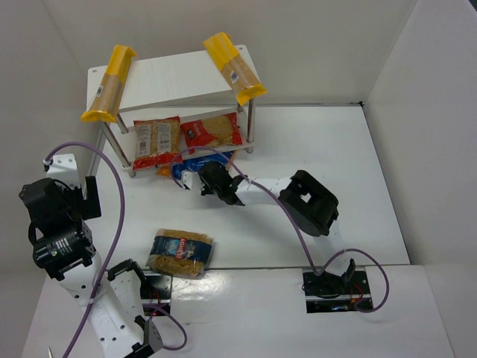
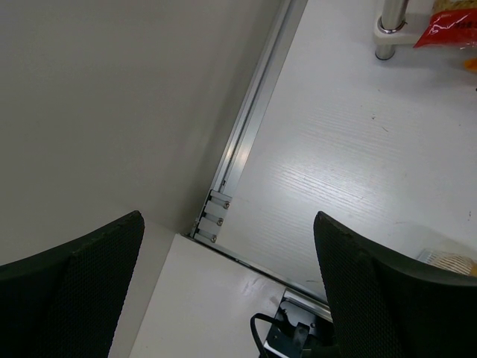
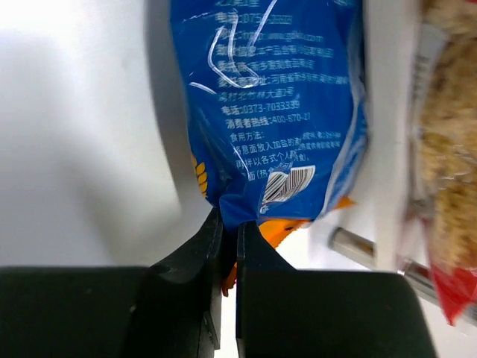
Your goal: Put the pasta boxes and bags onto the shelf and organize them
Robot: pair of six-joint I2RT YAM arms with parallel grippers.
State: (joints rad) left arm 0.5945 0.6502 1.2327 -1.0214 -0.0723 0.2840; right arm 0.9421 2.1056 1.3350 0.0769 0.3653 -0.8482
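Four of six packs sitting on the shelf (image 1: 179, 78): left pasta box (image 1: 109, 83) and right pasta box (image 1: 235, 67) lying across the two ends of the top board, both poking out past its front edge; red-trimmed bags (image 1: 156, 142) side by side on the lower board. Down on the table (image 1: 313, 149), near the arm bases and well apart from the shelf: clear bag with blue label (image 1: 180, 253).

Pinched tight in the right gripper (image 3: 229, 224): the orange-tipped corner of the blue bag (image 3: 276, 112), with only a thin fold of film between the closed fingers. Lies low at the shelf's front, just below the red-trimmed bags in the overhead view; cannot tell whether resting on the table or lifted clear of it. Spread wide with nothing between the fingers: left gripper (image 2: 229, 224), off to the left, aimed at bare table beside the wall (image 2: 112, 97).

Likely to go wrong from here:
- slipping out of so small a pinch once the full weight hangs from one corner;
- sagging and snagging on the lower board's edge or the metal leg (image 3: 358, 242) close beside it;
- shoving the red-trimmed bags backward if pushed in against them;
- clipping the overhanging right pasta box with the wrist on any rise.
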